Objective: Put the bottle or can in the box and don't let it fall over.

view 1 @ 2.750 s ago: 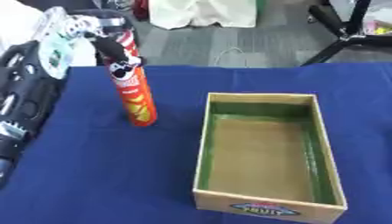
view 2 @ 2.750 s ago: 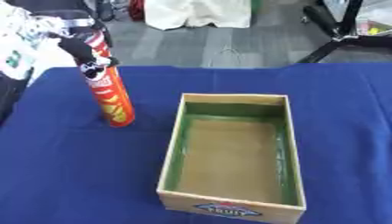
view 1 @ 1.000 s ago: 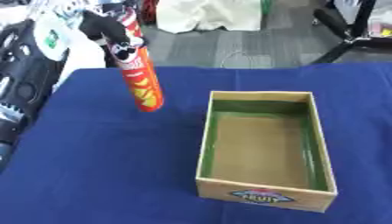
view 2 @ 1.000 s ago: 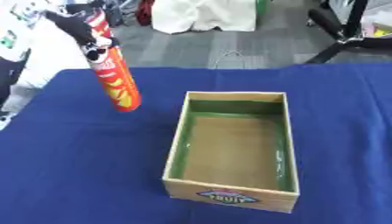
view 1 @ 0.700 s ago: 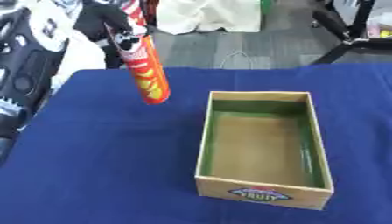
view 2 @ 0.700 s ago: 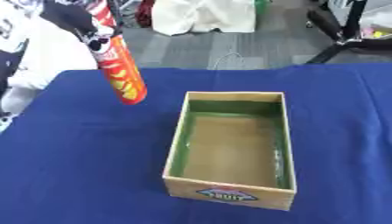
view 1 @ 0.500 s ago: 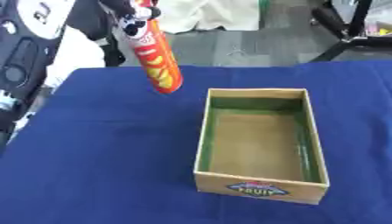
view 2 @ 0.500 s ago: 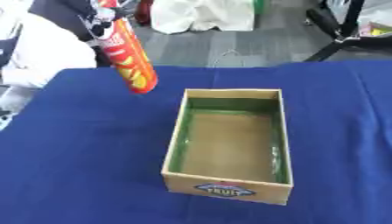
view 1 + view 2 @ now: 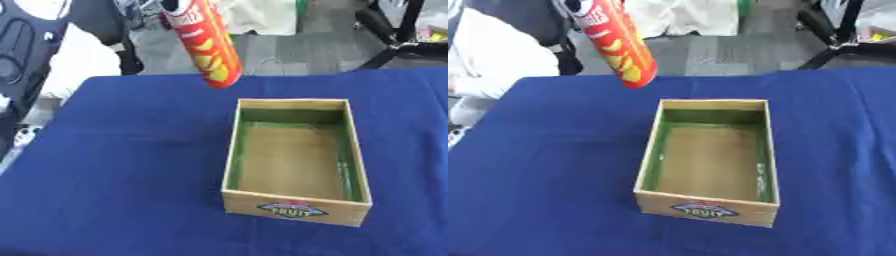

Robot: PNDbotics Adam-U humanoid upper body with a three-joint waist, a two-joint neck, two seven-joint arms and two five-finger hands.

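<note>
A tall red chips can with yellow crisps printed on it hangs in the air, tilted with its top to the left, above the blue table just behind the box's far left corner. My left hand is out of view, above the top edge, curled on the can's upper end. The open wooden box has green inner walls, a bare floor and a "FRUIT" label on its near wall. It stands right of centre with nothing inside.
My black left arm fills the upper left corner. Past the table's far edge lie grey floor, a white bundle and a black chair base. Blue cloth runs bare to the left of the box and in front of it.
The can has been lifted off the table and carried up and to the right, from the left side toward the box's far corner. The box has stayed put.
</note>
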